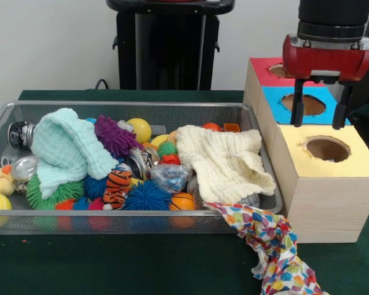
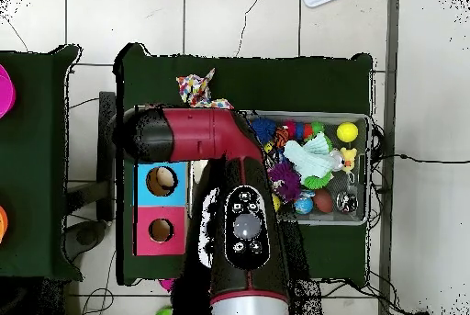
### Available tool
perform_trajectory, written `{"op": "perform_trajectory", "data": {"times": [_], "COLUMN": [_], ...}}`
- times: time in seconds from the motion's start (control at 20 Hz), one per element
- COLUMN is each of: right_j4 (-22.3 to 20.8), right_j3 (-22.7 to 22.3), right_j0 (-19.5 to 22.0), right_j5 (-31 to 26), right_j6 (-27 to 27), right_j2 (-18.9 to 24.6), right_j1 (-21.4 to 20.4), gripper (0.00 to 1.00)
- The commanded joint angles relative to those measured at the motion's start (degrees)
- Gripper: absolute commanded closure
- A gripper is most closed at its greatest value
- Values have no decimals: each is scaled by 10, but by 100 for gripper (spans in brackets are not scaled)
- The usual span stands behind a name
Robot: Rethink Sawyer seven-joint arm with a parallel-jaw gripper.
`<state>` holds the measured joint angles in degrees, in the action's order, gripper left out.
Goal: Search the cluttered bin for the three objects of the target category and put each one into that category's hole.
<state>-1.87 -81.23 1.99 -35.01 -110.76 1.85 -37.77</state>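
Green cloth covers a table where a wire-mesh bin [image 1: 246, 110] on the left brims with spiky balls, cloths and toys, beside a sorting box [image 1: 323, 184] with three holes on the right. Above its yellow hole the gripper [image 1: 318, 106] hangs with fingers apart, empty. Target category is unclear; the tangled toys look light and soft, best pinched at their middle, many buried under the cream cloth [image 1: 224, 163].

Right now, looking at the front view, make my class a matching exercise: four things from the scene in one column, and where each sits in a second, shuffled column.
Things:
1. mint green cloth
2. cream knitted cloth
3. multicoloured spotted cloth
4. red and black gripper

Places:
A. above the yellow box top
B. left part of the wire mesh bin
C. hanging over the bin's front right corner
D. right part of the bin

Pairs: 1-B, 2-D, 3-C, 4-A
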Motion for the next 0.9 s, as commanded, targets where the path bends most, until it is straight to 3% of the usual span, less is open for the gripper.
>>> {"op": "perform_trajectory", "data": {"times": [0.05,0.3,0.9], "right_j4": [-31,-41,-47], "right_j3": [43,56,189], "right_j0": [28,31,37], "right_j5": [-83,-71,-112], "right_j6": [41,48,67], "right_j2": [39,40,41], "right_j1": [40,54,139], "gripper": [0,0,0]}}
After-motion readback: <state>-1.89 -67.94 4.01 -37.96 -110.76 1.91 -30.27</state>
